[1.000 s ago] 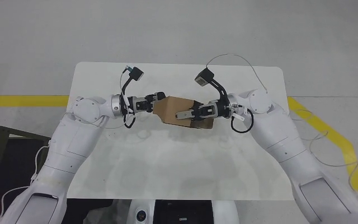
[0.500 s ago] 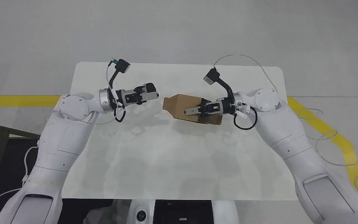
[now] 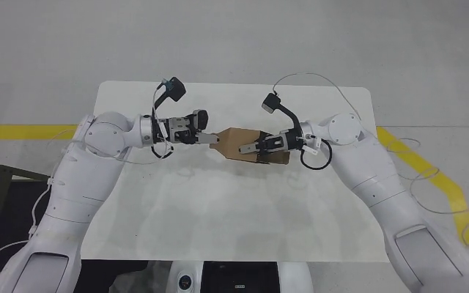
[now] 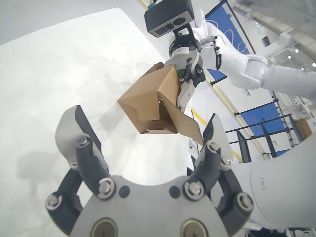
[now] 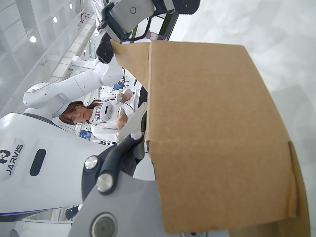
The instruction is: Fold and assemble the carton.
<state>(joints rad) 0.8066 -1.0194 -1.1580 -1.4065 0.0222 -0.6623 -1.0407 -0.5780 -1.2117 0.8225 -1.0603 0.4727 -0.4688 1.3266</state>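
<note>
From the top, the brown carton (image 3: 238, 141) is hanging in the air over the back half of the white bench (image 3: 220, 220), right between the two arms. The right arm (image 3: 344, 133) is sitting on one side, and the right jaws are holding the carton by its side wall. The left arm (image 3: 110, 135) is sitting on the other side. The left jaws are sitting right at the pointy flap end of the carton.

From the left wrist, the left jaws are standing wide open, with nothing between their dark pads (image 4: 82, 127). The carton (image 4: 148, 99) is floating out in front of them, tilting, with its open end facing this way. One loose flap (image 4: 185, 127) is sticking out, and its corner is ending just beside one pad. On the far side, the right jaws are pinching the carton wall, under a black camera box (image 4: 170, 13).

From the right wrist, the carton (image 5: 214, 124) is sitting very close, showing one big flat brown side. The right jaws are gripping it, mostly hiding behind the cardboard. Farther off, the flap (image 5: 133, 57) is poking up, and its corner is touching a black pad (image 5: 105, 50) of the open left jaws.
</note>
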